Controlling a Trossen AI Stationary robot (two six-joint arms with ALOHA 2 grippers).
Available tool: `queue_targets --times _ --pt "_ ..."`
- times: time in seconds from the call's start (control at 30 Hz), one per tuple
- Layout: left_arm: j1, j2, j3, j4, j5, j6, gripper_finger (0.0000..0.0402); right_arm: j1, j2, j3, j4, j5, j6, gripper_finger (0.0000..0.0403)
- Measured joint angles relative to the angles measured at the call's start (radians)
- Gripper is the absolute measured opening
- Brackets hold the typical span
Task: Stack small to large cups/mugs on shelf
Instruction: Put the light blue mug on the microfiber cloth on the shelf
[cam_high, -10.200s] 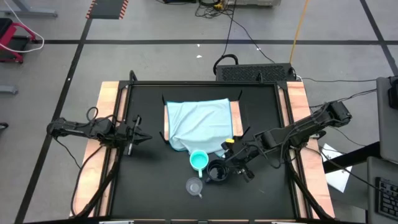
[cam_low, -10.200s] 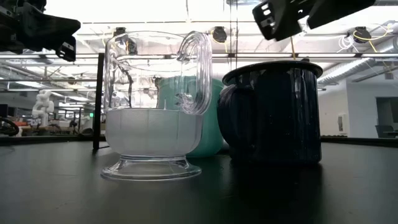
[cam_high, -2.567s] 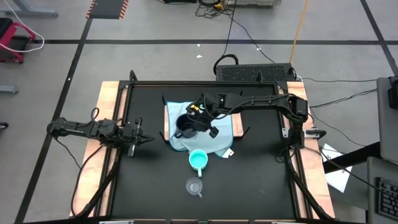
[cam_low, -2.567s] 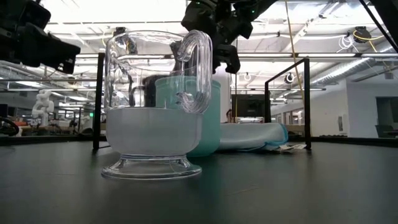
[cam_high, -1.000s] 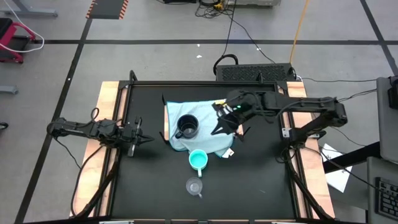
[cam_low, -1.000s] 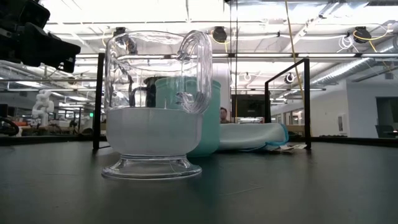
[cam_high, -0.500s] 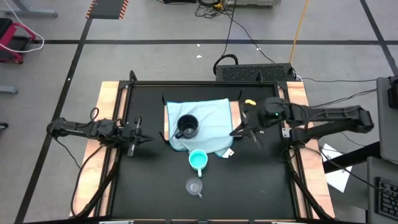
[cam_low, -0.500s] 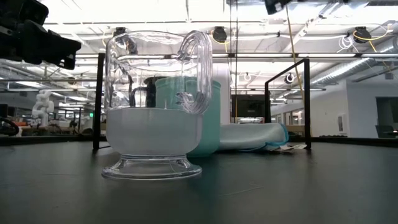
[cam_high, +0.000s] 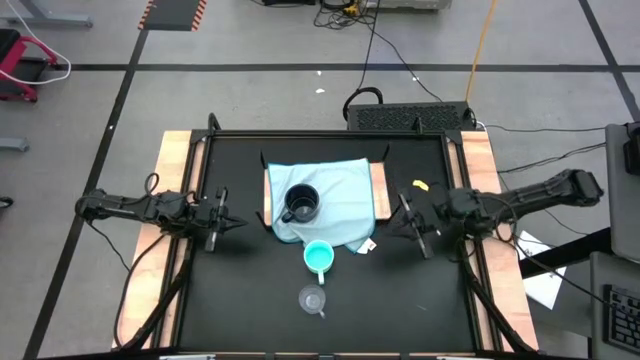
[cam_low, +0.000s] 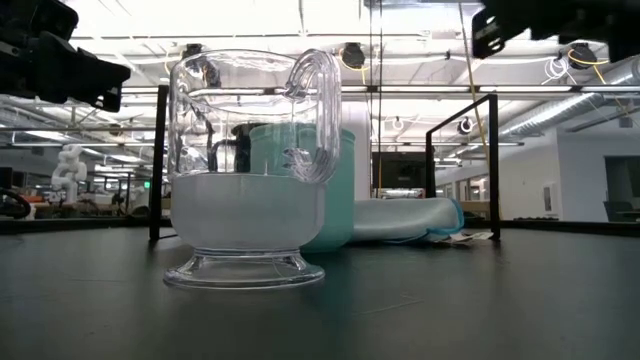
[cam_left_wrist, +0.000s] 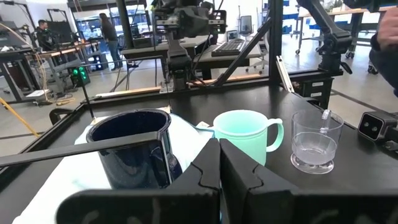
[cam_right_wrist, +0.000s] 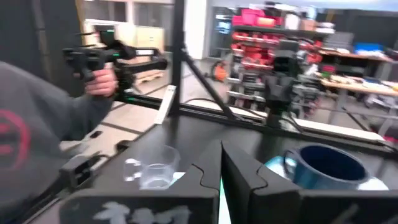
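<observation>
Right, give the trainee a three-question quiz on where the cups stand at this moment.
1. True or false: the black mug stands on the shelf.
2. Which cup sits on the black table nearest its front edge, in the high view?
A. the turquoise cup
B. the clear cup
C. the black mug
3. Fill in: the right gripper is over the table to the ______ of the shelf, holding nothing.

Key
1. True; it stands upright on the blue cloth.
2. B.
3. right. The left gripper waits at the table's left side.
</observation>
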Motion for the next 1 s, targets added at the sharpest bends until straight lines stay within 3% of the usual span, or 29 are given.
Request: queue_targets --times 0.23,0.37,0.5,1.0 --pt "0.0 0.0 0.0 -0.001 -0.001 0.019 0.0003 0.12 -0.038 -0.02 -0.034 0.093 -0.062 0.0" --pt "0.0 0.0 0.0 -0.004 -0.03 0.061 0.0003 0.144 -0.049 -0.02 -0.115 0.172 -0.061 0.0" --pt "0.0 0.0 0.0 -0.022 -0.059 0.092 0.0003 0.148 -0.049 -0.032 -0.179 0.175 -0.044 0.0" --pt "0.0 0.0 0.0 0.004 -0.052 0.077 0.0003 0.149 -0.103 -0.24 0.102 0.174 -0.06 0.0"
